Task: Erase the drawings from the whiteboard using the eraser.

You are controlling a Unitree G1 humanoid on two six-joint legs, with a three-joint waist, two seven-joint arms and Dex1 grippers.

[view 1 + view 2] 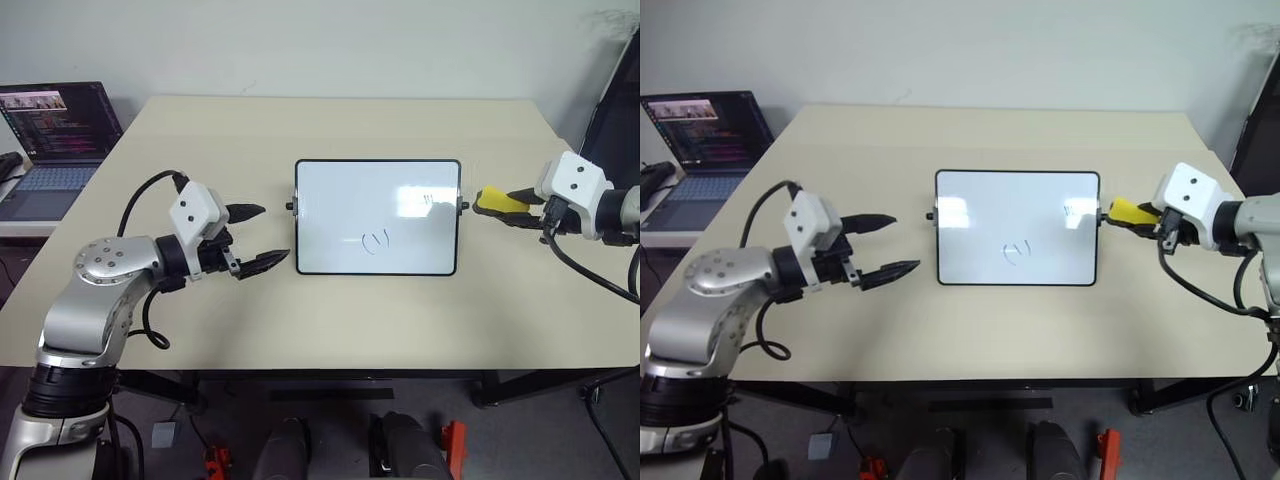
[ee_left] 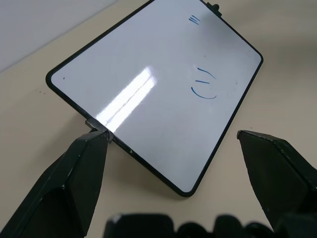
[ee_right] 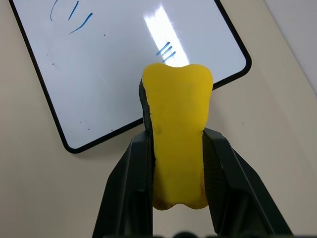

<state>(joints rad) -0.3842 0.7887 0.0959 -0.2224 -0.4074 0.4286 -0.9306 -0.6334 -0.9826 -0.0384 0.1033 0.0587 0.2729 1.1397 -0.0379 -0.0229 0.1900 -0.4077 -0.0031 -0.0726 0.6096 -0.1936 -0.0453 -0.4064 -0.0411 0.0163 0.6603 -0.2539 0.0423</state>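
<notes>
The whiteboard (image 1: 330,215) lies flat in the middle of the table, black-framed, with a knob on each short side. Its drawings are thin blue marks: a bracketed squiggle (image 1: 375,240) low in the middle and a few short strokes (image 1: 426,199) near the right side. My right gripper (image 1: 503,207) hovers just off the board's right edge, shut on the yellow eraser (image 3: 177,124), whose tip points at the board. My left gripper (image 1: 272,233) is open with nothing between its fingers, close to the board's left edge and level with the left knob (image 2: 95,122).
An open laptop (image 1: 55,130) sits on a lower surface beyond the table's left edge. Black cables loop from both wrists. A dark upright object (image 1: 615,110) stands at the far right. The beige table (image 1: 250,130) extends well behind the board.
</notes>
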